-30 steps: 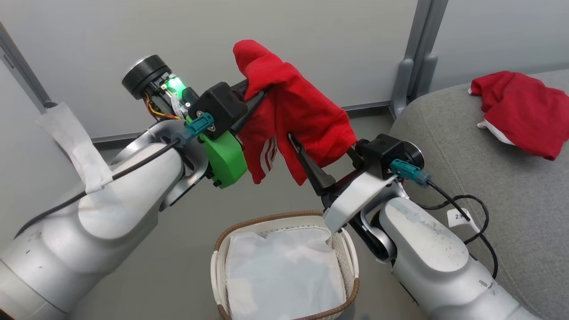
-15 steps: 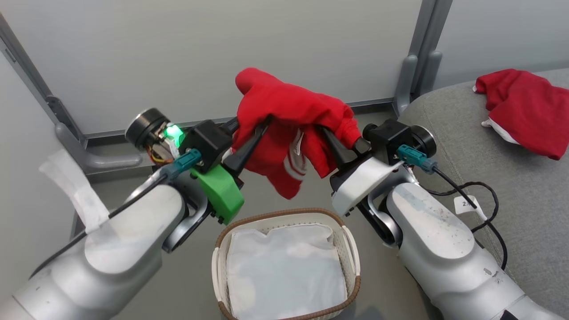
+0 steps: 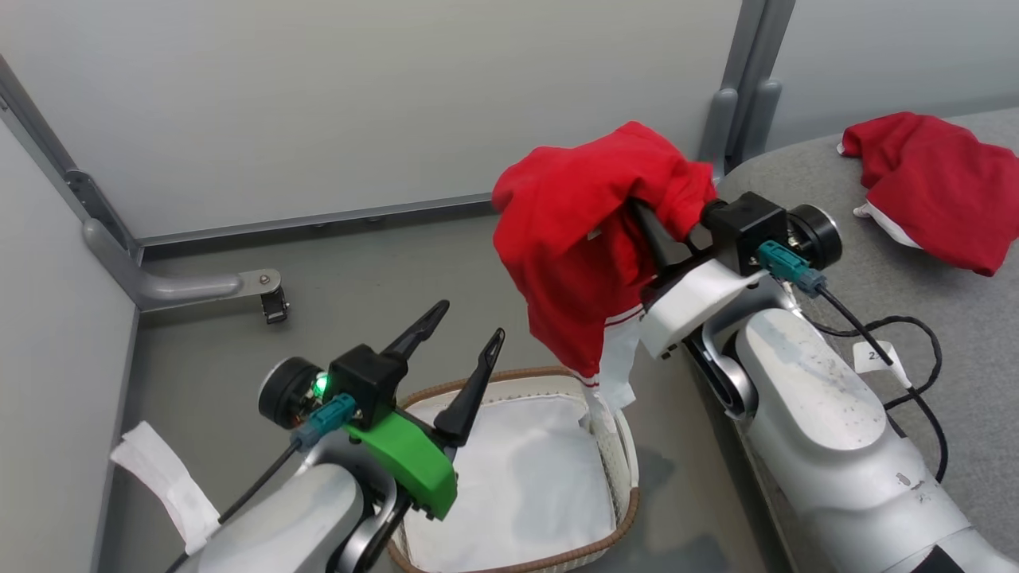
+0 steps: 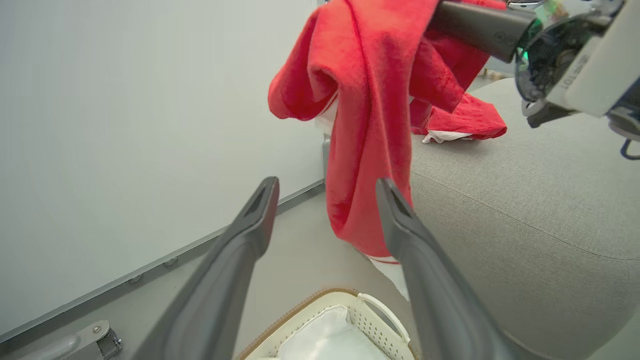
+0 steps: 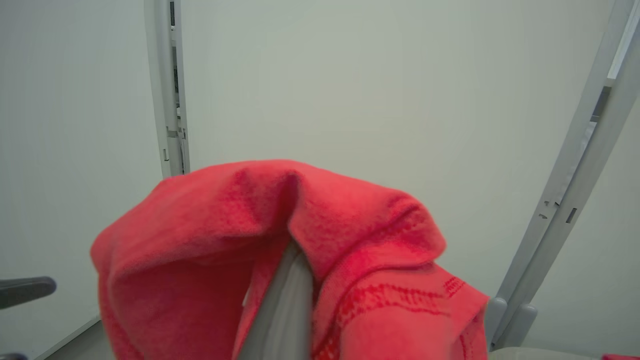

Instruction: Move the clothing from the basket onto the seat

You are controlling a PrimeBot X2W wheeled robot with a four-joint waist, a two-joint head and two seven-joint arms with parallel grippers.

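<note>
1. Right gripper [image 3: 646, 223] is clamped shut on the red garment [image 3: 589, 239]. The cloth drapes over its fingers and hangs in the air between the basket [image 3: 626, 458] and the seat [image 3: 975, 342]. The left gripper [image 3: 470, 320] stands wide open and empty, low over the basket.
2. We judge the step in hand to be a one-armed carry to the seat. We should lift first: the garment's white tail [image 3: 617, 370] dangles close to the basket's rim, and we cannot tell whether it touches. A sideways swing from here could snag it or tug the basket.
3. We then sweep right across the seat's rounded edge, high enough that the cloth does not drag on the front.
4. We lower onto bare cushion beside the other red garment [image 3: 931, 187], which lies well back on the seat. We open only once most of the cloth rests there, because fabric folded over the fingers may cling.
5. With just the white liner [image 3: 525, 477] showing in the basket, we take this for the last piece.
</note>
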